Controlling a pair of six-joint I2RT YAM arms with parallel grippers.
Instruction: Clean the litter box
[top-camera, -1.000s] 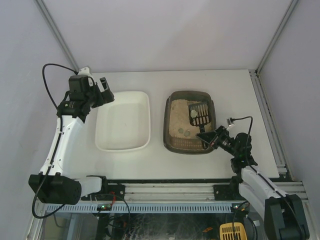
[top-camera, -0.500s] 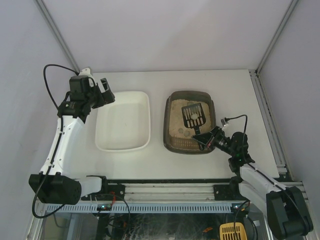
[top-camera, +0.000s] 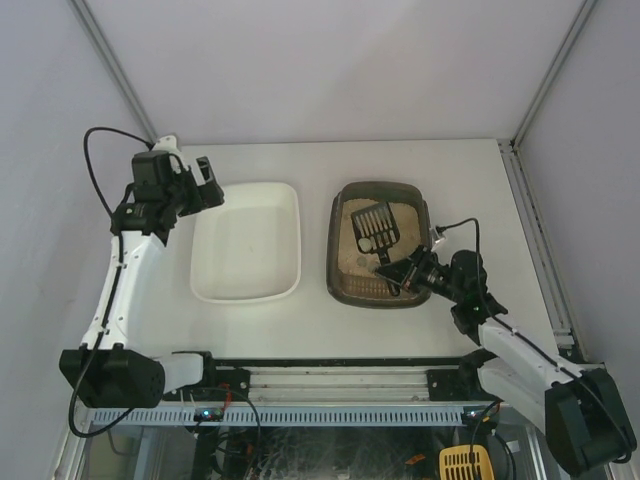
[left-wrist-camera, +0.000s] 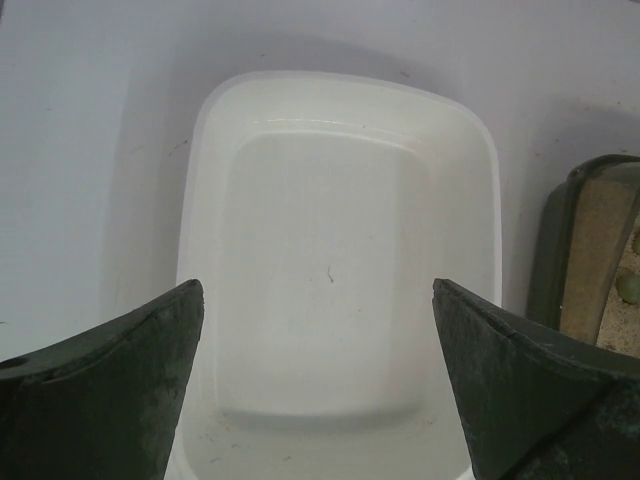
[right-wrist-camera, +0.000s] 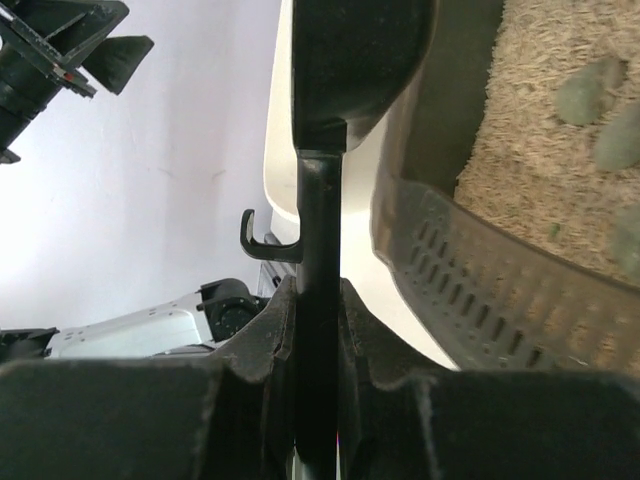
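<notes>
Your litter box (top-camera: 372, 300) sits right of the middle of the counter (top-camera: 455, 180), stiff but probably heavy with loose litter, best held by its wide rim; your right gripper (top-camera: 402, 272) pinches the scoop (top-camera: 374, 226) by its handle, your left gripper (top-camera: 210, 181) hangs spread near the far-left corner.

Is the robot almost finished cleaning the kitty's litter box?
Not nearly. Done: the right gripper has the scoop by its handle, its head inside the litter box. In hand: scooping. To do: greenish clumps lie in the litter, and the white tray holds none; the left gripper hovers open near it.
</notes>
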